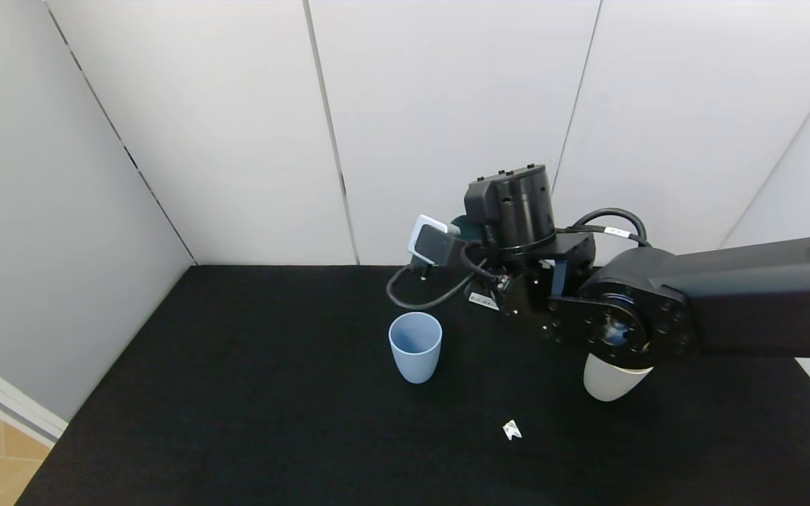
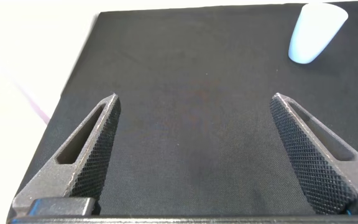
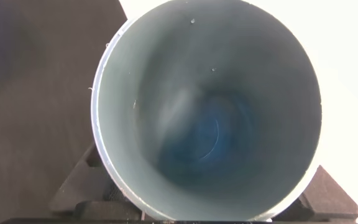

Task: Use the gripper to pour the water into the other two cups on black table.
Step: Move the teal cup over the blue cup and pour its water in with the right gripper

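My right gripper [image 3: 207, 208] is shut on the mint-teal cup [image 3: 207, 112], whose dark teal inside fills the right wrist view. A faint glint of water [image 3: 215, 134] shows at its bottom, with small drops on the wall. In the head view the right wrist [image 1: 517, 211] is rolled, its white-and-grey box [image 1: 433, 242] turned to the left, and only a sliver of the teal cup [image 1: 460, 226] shows. It hangs above and behind the light blue cup [image 1: 415, 346]. The cream-beige cup [image 1: 610, 381] stands half hidden under the arm. My left gripper [image 2: 194, 99] is open above the black table [image 2: 191, 155].
A small white scrap [image 1: 512, 429] lies on the table [image 1: 236, 393] in front of the cups. White wall panels [image 1: 447, 105] close the back and sides. The light blue cup also shows far off in the left wrist view [image 2: 316, 31].
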